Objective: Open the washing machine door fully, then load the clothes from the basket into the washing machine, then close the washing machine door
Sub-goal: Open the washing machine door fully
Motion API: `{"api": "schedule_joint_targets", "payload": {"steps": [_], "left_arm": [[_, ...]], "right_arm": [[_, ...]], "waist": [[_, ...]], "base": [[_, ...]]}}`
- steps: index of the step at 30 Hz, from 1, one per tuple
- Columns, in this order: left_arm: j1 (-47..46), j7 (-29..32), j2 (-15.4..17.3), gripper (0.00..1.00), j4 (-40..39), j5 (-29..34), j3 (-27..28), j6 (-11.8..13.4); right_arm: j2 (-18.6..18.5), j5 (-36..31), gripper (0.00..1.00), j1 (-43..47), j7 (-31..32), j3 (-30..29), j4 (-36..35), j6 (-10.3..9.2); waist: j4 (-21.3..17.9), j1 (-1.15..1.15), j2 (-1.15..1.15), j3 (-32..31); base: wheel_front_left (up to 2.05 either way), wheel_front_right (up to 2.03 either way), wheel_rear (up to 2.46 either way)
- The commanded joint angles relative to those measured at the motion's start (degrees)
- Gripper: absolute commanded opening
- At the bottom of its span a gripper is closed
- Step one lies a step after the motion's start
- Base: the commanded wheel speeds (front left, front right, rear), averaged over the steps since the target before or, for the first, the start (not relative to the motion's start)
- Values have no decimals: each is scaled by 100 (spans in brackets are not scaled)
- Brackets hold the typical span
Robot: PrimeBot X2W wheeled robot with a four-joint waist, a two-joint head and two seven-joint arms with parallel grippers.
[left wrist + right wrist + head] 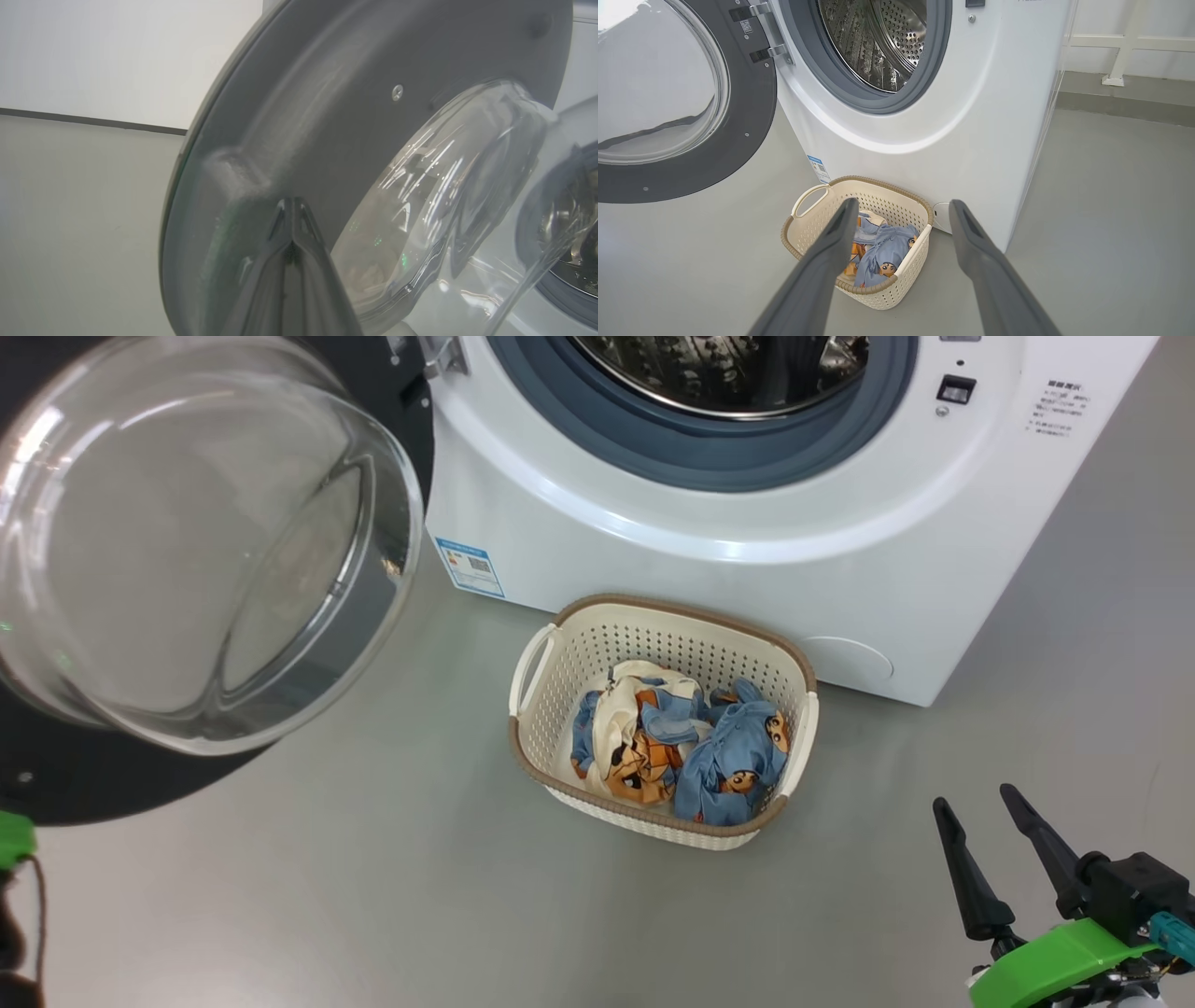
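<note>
Smooth grey floor [280,896], pale wall behind, directly in front of the washing machine [653,523]. Noted the washing machine door [187,541] standing open to the left on its hinges [768,28], glass bowl bulging toward the near side, steel drum [878,42] exposed. Logged the left gripper [292,219] as pinched together with nothing between the fingers, tips just beside the grey inner face of the door rim; cannot tell whether touching. Read as a closed-finger push meant to swing the door wider, so no grasp required. Logged the right gripper [974,797] as spread wide and holding nothing, low at near right, probably kept ready for the first pick. Located the basket [672,609] on the floor just beside the machine front, below the opening, presumably for a short lift into the drum. Located the clothes [691,747] bunched inside it, far and left of the right gripper, well apart. Judged door-opening step nearly complete, loading not yet begun.
</note>
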Motion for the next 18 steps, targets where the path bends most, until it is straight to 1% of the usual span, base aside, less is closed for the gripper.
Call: {"api": "schedule_joint_targets", "payload": {"steps": [1,6,12,18], "left_arm": [[-236,-35,450,0,-24,37,249,10],[-466,-35,642,0,345,70,430,-6],[-663,-35,742,0,629,101,703,-12],[-745,-35,801,0,771,162,734,-14]], "right_arm": [[-95,-52,100,-144,-70,131,-144,55],[-170,-50,100,-272,-70,152,-151,55],[-221,-53,100,-357,-70,174,-145,55],[-228,-60,100,-392,-70,184,-133,55]], "waist": [[-53,0,0,77],[-136,0,0,223],[-201,0,0,301],[-250,0,0,307]], "base": [[0,0,0],[0,0,0],[0,0,0],[0,0,0]]}}
